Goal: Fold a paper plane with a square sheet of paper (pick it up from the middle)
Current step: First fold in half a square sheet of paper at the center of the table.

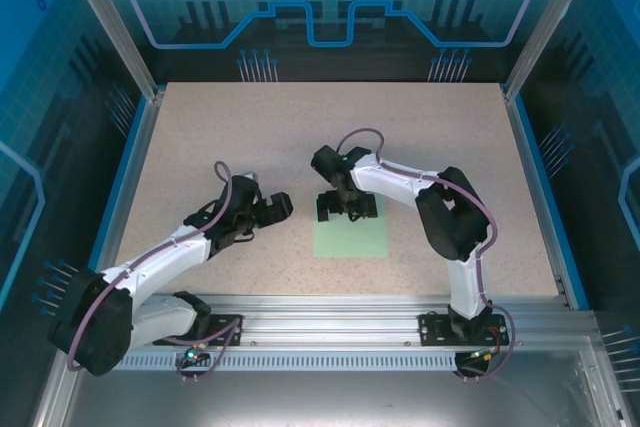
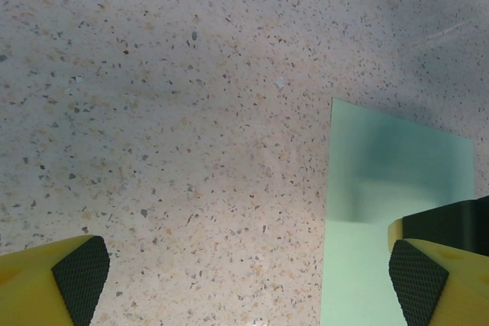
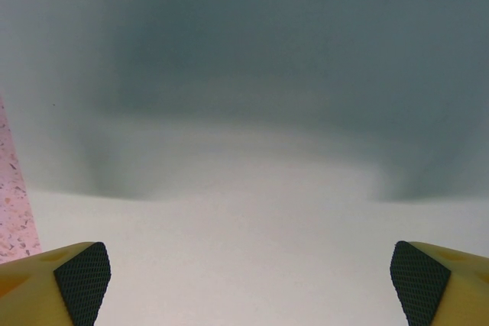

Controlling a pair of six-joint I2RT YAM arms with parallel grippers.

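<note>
The sheet of paper (image 1: 350,239) lies flat on the table (image 1: 200,147), in the near half and a little right of centre, between my two arms. It is a plain square, so no side is the long one and no corner leads. Its edges run roughly in line with the table's edges.

My right claw (image 1: 345,207) hangs over the far part of the sheet, pointing down at it. From that wrist, pale green paper spreads under both black pads (image 3: 80,280), darkened by my own shadow, with a thin strip of speckled table at the left edge. The jaws stand spread as wide as they go, and nothing is between them. I cannot tell whether the tips touch the paper or hover just above it.

My left claw (image 1: 272,207) is over bare table just left of the sheet, aimed toward it. From that wrist, one pad (image 2: 80,276) sits over the speckled surface and the other over the sheet's near side, whose straight left edge runs up between them. These jaws are spread fully too, and they hold nothing.
</note>
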